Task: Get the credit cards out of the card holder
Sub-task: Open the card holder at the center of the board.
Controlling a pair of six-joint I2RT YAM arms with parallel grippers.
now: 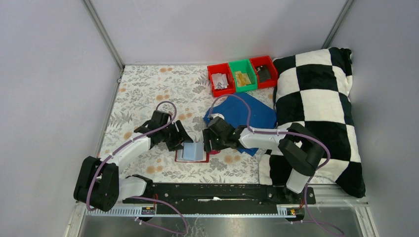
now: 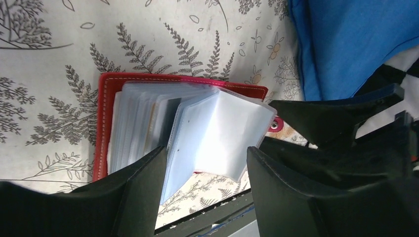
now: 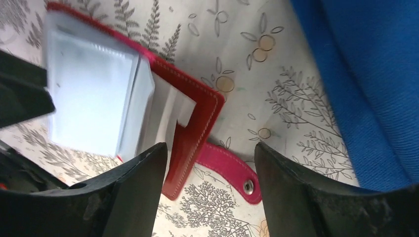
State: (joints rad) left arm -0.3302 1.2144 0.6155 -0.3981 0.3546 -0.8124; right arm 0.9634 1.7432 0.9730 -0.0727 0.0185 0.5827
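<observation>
So: stitched red card holder point(image 2: 102, 123) (clear plastic sleeves point(image 2: 222, 133) fanned); left fingers point(image 2: 133, 197), right fingers point(image 3: 131, 195) apart.

Lab cell, grey walls point(image 1: 44, 74), metal frame point(image 1: 104, 34)

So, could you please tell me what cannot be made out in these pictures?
- How many cards the card holder holds: left wrist view, the stacked cloudy sleeves hide them.
- Contents of the bins: top view, too small.
- Sleeves' lower edge: left wrist view, behind the fingers of the left tool.
</observation>
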